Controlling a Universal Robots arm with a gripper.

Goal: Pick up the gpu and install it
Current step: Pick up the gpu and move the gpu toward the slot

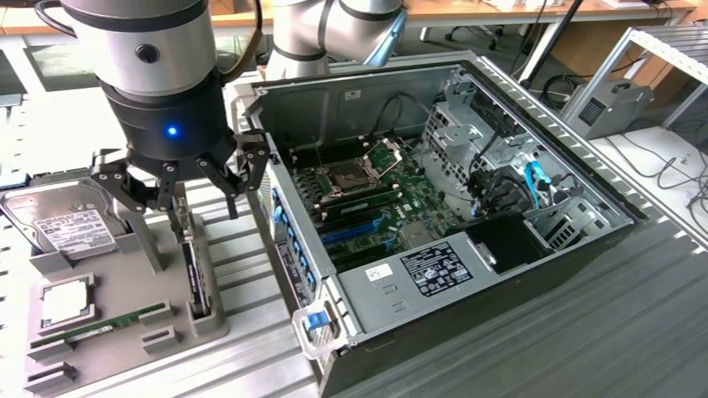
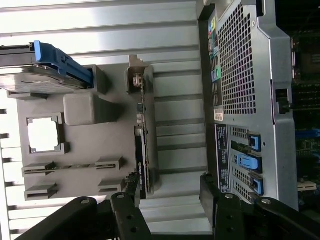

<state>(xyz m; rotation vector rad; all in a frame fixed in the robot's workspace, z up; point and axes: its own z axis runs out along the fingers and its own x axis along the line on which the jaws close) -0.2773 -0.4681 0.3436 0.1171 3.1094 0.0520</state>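
The gpu (image 1: pixel 195 278) is a thin dark card standing on its long edge in a slot of the grey fixture tray (image 1: pixel 133 274), at the exterior view's left. In the wrist view the gpu (image 2: pixel 142 150) appears edge-on, its silver bracket (image 2: pixel 136 80) at one end. My gripper (image 1: pixel 182 203) hangs just above the card's far end with its fingers spread open and nothing between them. In the wrist view my gripper (image 2: pixel 170 192) is open, and one finger (image 2: pixel 131 187) stands close beside the card's near end. The open computer case (image 1: pixel 443 207) lies beside the tray, motherboard (image 1: pixel 370 203) exposed.
On the tray also sit a silver labelled hard drive (image 1: pixel 66 228), a square processor (image 1: pixel 66 303) and a green RAM stick (image 1: pixel 99 326). The case's rear panel (image 2: pixel 240 75) with blue slot clips (image 2: pixel 247 162) rises close beside the tray. Cables and desks lie behind.
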